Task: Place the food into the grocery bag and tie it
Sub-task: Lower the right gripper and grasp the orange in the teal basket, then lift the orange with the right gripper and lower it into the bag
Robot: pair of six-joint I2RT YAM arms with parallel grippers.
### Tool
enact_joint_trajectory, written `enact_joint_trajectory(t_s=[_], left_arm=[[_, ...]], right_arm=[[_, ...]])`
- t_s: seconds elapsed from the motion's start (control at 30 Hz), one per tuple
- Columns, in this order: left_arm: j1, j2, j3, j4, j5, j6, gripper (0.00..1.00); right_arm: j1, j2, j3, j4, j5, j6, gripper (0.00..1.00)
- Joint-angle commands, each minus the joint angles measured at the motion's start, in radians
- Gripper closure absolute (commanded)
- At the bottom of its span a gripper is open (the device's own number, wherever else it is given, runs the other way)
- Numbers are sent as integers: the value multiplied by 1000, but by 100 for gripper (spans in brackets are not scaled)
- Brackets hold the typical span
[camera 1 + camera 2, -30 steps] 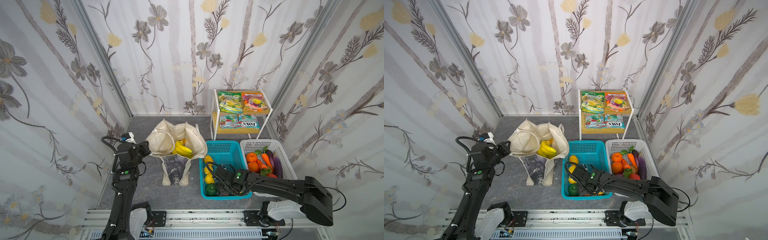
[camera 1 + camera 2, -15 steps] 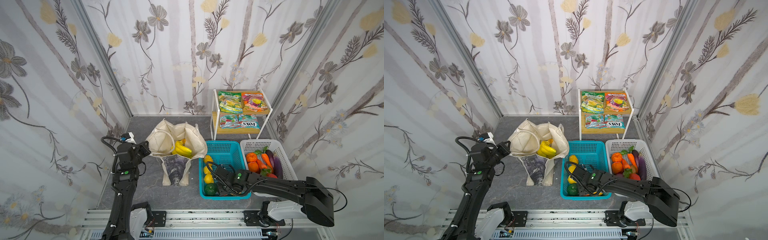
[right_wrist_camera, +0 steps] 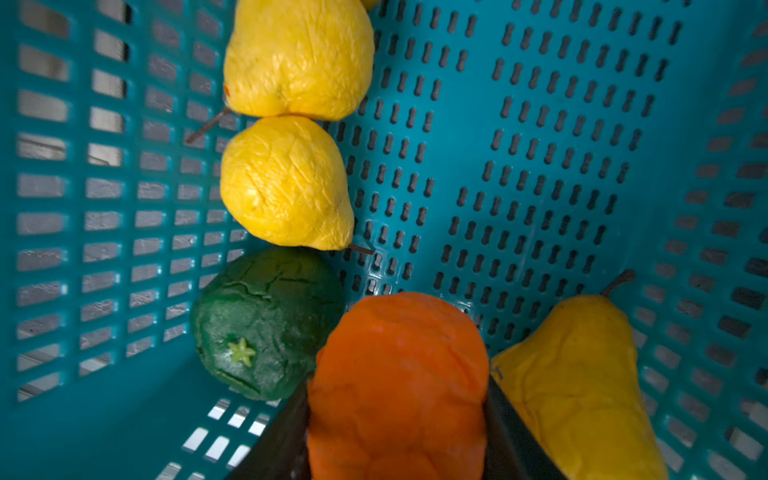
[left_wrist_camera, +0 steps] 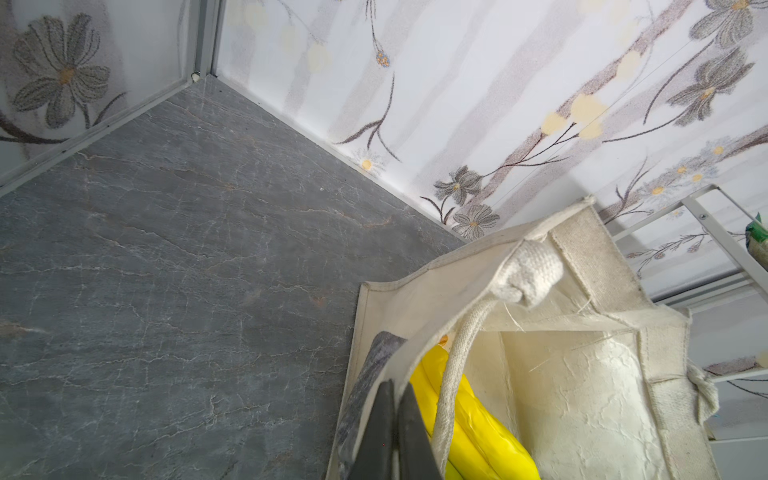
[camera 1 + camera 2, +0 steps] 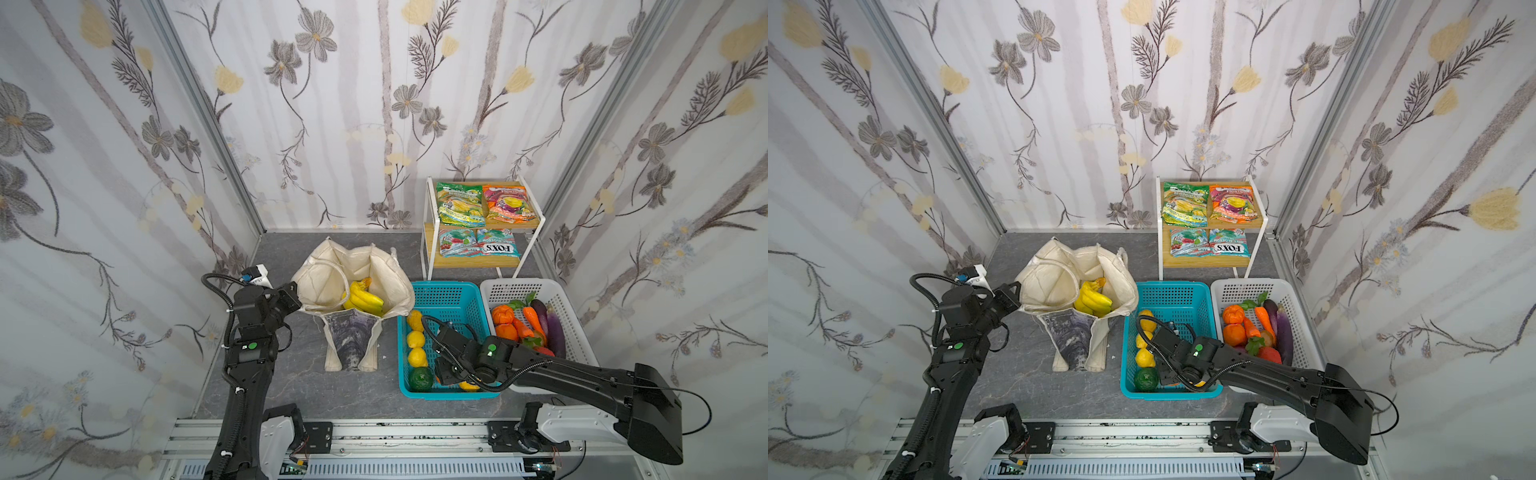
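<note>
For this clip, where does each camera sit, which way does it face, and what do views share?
Top views: high over the front rail, facing down toward the back wall; left arm and right arm show.
Left wrist: on the left arm, looking along the left gripper, shut on the rim of the grocery bag.
Right wrist: on the right arm, looking into the teal basket; the right gripper holds an orange fruit.
Shared: the banana bunch, in both top views and left wrist.

The orange fruit and the right fingers run past the wrist picture's edge.
</note>
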Motion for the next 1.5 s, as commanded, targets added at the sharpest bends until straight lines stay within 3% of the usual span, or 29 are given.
enact_joint_trajectory(t_s=[0.0,0.27,0.4,0.67,1.03,1.3,1.47], left_arm=[[2,-3,-3,28,2,14,100],[3,-4,-2,28,2,11,100],[2,15,6,29,6,7,100],[2,26,10,29,14,-1,100],[1,45,22,34,31,-18,100],[1,49,20,35,35,-19,100],[2,53,25,36,41,-24,100]], right_arm=[[-23,-35,37,-35,75,7,48],[-110,-101,167,-78,135,-70,48],[-131,-62,317,-67,187,-133,48],[-131,132,633,33,158,-251,49],[-76,488,975,86,170,-311,48],[-38,716,1122,121,155,-333,48],[-41,848,1178,92,259,-296,47]])
